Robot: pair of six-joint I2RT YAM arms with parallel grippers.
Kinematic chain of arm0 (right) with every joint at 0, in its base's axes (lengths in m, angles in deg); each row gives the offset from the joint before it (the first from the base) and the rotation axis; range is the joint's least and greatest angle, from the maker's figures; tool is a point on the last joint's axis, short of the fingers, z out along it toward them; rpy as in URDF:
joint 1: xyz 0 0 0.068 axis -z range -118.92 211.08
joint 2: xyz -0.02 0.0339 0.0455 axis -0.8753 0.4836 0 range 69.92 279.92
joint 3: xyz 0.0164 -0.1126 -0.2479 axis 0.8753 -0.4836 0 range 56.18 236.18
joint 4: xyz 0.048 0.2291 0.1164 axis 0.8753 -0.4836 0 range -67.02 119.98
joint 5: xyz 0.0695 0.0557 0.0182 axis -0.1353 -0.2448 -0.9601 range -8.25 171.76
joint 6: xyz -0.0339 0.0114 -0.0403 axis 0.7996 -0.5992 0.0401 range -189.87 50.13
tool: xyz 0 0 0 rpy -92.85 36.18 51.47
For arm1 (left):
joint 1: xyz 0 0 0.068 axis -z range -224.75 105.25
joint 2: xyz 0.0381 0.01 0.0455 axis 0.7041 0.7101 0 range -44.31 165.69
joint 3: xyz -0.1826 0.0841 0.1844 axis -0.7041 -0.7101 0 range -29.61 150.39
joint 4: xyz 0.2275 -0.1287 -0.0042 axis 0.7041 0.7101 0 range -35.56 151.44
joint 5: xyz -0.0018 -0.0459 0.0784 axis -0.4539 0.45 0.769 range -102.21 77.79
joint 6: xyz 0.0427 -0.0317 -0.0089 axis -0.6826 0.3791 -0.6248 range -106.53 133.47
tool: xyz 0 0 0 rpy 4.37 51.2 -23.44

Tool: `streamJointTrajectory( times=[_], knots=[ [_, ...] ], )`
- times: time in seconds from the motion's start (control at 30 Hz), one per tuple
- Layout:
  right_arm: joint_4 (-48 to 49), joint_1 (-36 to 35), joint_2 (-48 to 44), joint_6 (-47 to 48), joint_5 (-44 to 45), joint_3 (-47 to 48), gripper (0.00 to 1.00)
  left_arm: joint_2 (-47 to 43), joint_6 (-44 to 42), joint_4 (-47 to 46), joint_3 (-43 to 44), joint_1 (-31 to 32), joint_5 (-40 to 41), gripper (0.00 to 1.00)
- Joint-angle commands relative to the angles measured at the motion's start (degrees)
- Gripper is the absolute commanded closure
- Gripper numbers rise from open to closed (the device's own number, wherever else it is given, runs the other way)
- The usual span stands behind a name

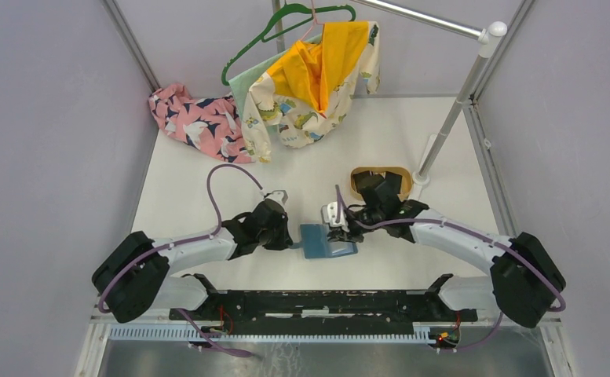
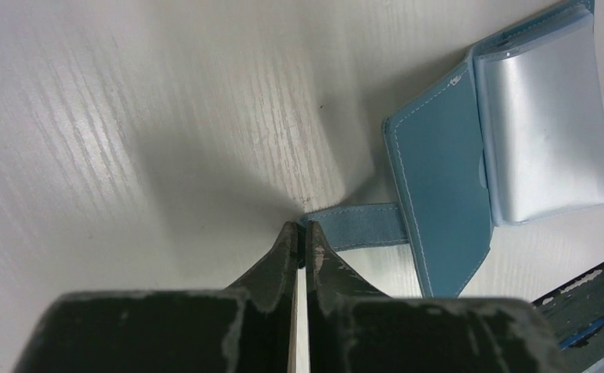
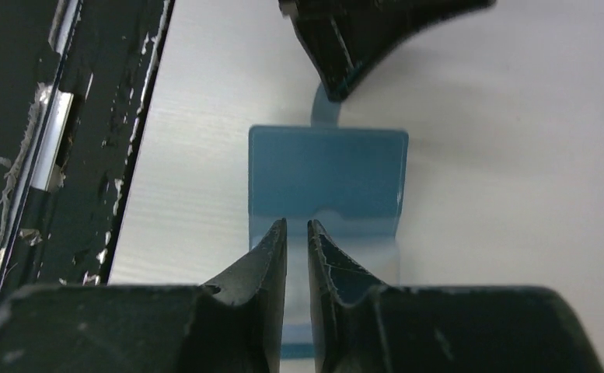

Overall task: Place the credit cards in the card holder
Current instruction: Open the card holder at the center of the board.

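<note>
The teal card holder (image 1: 321, 242) lies open on the table between my arms, with clear plastic sleeves (image 2: 543, 140) on its right half. My left gripper (image 2: 305, 237) is shut on the holder's snap tab (image 2: 361, 225) at table level; it also shows in the top view (image 1: 292, 237). My right gripper (image 3: 297, 227) hovers over the sleeve side of the holder (image 3: 326, 167) with only a narrow gap between its jaws and nothing seen in that gap. No credit card shows clearly; dark shapes in the tray are partly hidden by my right arm.
An oval tan wooden tray (image 1: 402, 174) stands behind my right wrist. A white pole stand (image 1: 447, 129) rises at the right. Clothes and hangers (image 1: 301, 86) lie at the back. The black arm rail (image 1: 325, 302) runs along the near edge.
</note>
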Motion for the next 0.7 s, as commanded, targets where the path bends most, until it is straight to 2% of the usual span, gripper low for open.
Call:
streamJointTrajectory(
  times=[0.0,0.13,0.3,0.4,0.5,0.57,0.67],
  knots=[
    [2.9,-6.3,7.4,-0.8,4.7,6.0,0.79,-1.0,1.0,3.6,1.0,0.4,2.8,0.91],
    [4.8,-7.2,17.5,-9.3,7.4,10.7,0.83,-4.6,1.7,5.2,0.7,0.4,4.3,0.82],
    [5.6,-7.2,24.4,-12.5,10.0,11.8,0.83,-15.0,3.1,8.7,0.3,0.4,7.5,0.64],
    [3.3,-7.2,25.7,-11.3,7.3,13.1,0.83,-23.1,2.3,9.6,-0.3,0.4,7.2,0.59],
    [-0.7,-6.6,23.3,-7.7,1.1,15.0,0.79,-31.2,1.6,5.7,-2.0,0.3,1.8,0.53],
    [-6.5,-5.5,21.9,-2.6,-5.2,17.0,0.75,-34.3,1.9,-0.1,-3.9,0.4,-3.9,0.53],
    [-13.6,-2.6,20.3,4.1,-13.2,18.2,0.73,-34.3,4.0,-9.0,-6.0,0.3,-9.0,0.65]
  ],
)
